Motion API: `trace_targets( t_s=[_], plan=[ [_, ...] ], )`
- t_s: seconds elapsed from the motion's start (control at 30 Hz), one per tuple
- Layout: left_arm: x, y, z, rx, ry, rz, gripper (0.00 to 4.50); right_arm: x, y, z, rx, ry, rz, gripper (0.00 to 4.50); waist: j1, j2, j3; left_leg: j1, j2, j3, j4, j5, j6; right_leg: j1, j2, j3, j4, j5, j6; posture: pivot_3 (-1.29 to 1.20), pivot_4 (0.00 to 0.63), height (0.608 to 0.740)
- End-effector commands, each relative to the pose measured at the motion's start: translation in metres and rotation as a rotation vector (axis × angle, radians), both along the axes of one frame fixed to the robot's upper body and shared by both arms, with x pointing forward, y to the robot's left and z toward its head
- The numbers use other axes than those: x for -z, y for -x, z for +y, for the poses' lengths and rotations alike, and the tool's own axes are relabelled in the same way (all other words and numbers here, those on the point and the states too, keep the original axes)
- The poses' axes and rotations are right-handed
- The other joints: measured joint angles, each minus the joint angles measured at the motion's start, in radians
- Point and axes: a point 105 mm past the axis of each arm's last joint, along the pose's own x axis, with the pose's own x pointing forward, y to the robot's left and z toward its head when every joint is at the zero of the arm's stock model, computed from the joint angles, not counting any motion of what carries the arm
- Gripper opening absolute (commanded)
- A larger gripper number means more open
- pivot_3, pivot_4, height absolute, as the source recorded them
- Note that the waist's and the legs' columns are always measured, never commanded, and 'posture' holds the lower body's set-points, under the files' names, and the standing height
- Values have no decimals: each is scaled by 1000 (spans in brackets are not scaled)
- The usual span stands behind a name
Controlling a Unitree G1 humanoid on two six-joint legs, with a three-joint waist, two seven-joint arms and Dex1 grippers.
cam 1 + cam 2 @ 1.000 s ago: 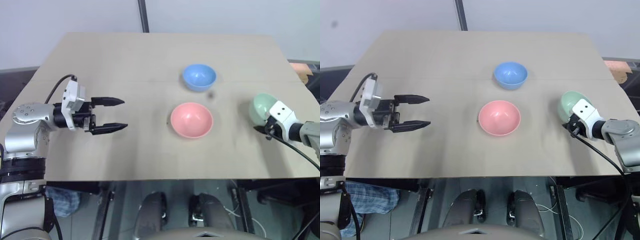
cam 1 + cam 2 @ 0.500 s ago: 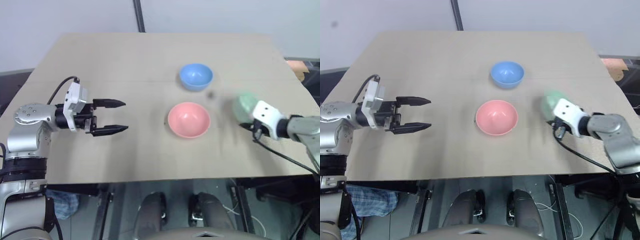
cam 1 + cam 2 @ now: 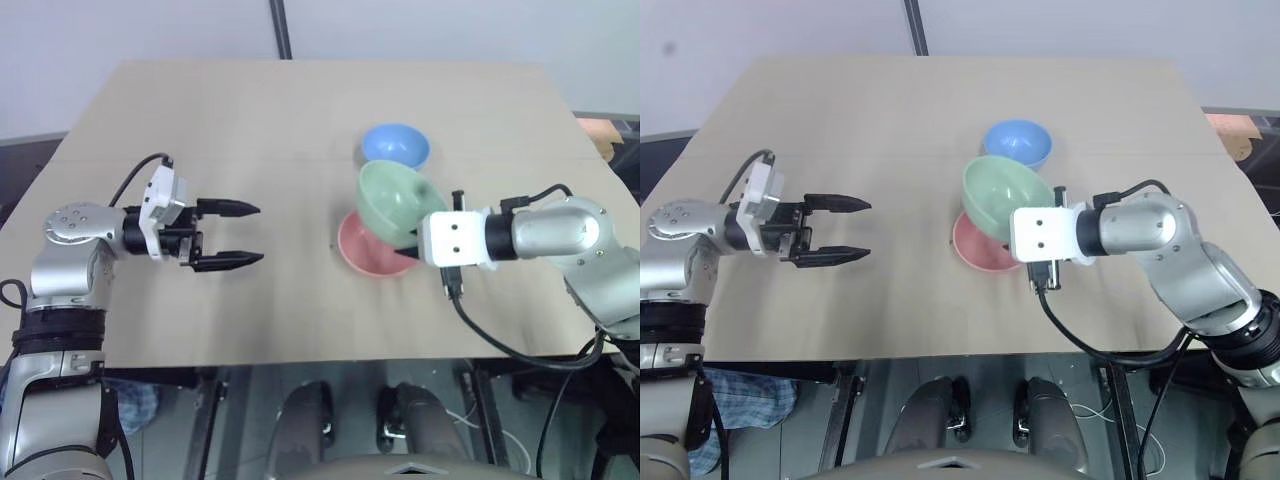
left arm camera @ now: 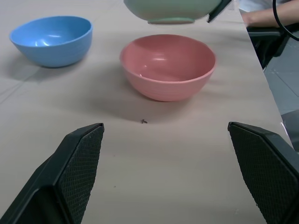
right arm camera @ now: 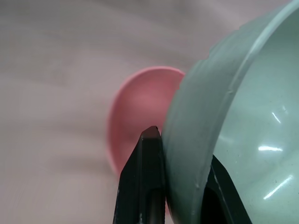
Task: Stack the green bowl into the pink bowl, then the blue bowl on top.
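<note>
A pale beige, matte rectangular wooden surface [image 3: 250,110] occupies most of the frame, with a faint seam line running across it at mid-height. Behind it, along the upper edge, stands a plain white wall [image 3: 450,30], evenly lit. A dark vertical pole [image 3: 283,28] rises at upper centre. Grey floor [image 3: 25,165] shows at the bottom edge. An orange-brown object [image 3: 600,135], not identifiable, sits at the right edge.
</note>
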Motion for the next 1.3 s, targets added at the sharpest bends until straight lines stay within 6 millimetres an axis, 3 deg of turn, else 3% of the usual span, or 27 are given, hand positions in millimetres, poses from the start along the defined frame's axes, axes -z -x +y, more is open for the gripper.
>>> trace_targets(
  t_s=[0.03,0.13,0.27,0.4,0.53,0.7,0.97,1.3],
  plan=[
    [-8,-1,-1,20,-17,-38,4500,-14,7,9,-59,-5,-75,1285,0,0,0,0,0,0,0,0,0,0,0,0,0,0,0,0,150,740],
    [-8,-1,-2,24,-19,-37,4500,-17,7,11,-65,-12,-90,2586,-1,0,0,0,0,0,0,0,0,0,0,0,0,0,0,0,150,740],
    [-8,-1,-2,29,-21,-36,4500,-23,2,11,-44,-25,-114,3846,-2,0,0,0,0,0,0,0,0,0,0,0,1,0,0,0,150,740],
    [-8,-1,-2,31,-24,-37,4500,-35,-1,6,-19,-66,-97,3846,-1,0,0,0,0,0,0,0,0,0,0,0,1,0,0,0,150,740],
    [-9,0,-2,31,-20,-37,4500,-58,-7,-2,39,-161,-48,3846,-1,0,0,0,0,0,1,0,0,0,0,0,1,0,0,0,150,740],
    [-10,0,-2,14,2,-45,4500,-84,-50,-15,207,-261,-98,3846,-4,0,0,1,0,1,1,0,0,0,0,1,1,0,0,0,150,740],
    [-11,-4,-1,-78,55,-90,4500,-62,-113,-16,292,-220,-165,3846,-8,0,0,1,0,2,1,0,0,0,0,1,2,0,0,0,150,740],
    [-9,16,3,-114,59,-73,4500,-28,-165,6,299,-111,-209,3846,-13,0,0,1,0,5,0,0,0,-2,0,3,2,3,-4,0,150,740]
  ],
)
